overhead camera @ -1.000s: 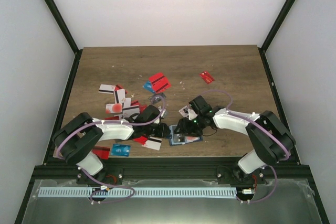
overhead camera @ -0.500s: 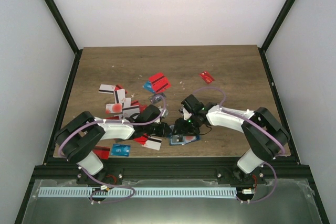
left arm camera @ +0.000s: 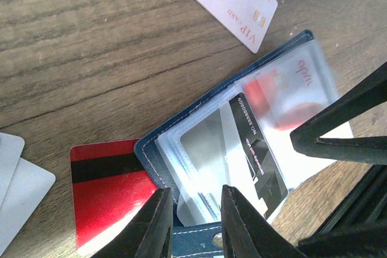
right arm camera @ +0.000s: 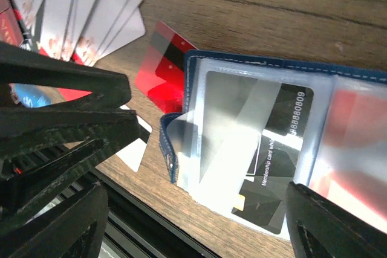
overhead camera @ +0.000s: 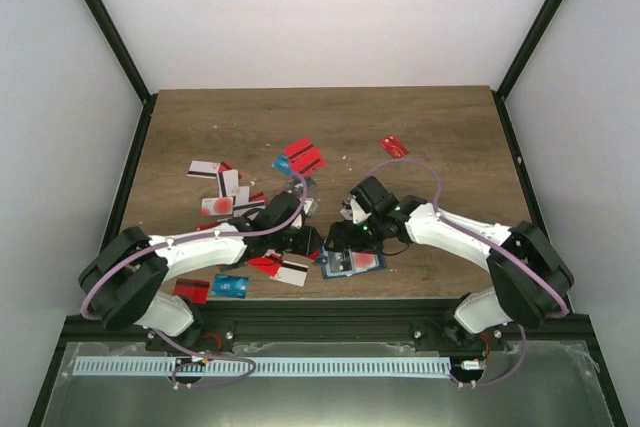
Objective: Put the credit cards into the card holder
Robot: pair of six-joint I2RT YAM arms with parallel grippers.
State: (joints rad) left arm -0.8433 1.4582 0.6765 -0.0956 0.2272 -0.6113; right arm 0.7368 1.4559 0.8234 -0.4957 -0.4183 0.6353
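Credit cards litter the left of the table. They are thin, stiff, slick and lying flat, so each likely needs lifting by a corner or an overhanging edge. A red striped card is tucked partly under the card holder, which lies open near the front edge between the arms. The left hand is poised over the holder's near corner by the tab. Its clear sleeves look light and floppy, so pinning seems needed. A dark card already sits in one sleeve. The right hand hangs released over the holder, grasping nothing. Overlapping neighbours crowd any pick.
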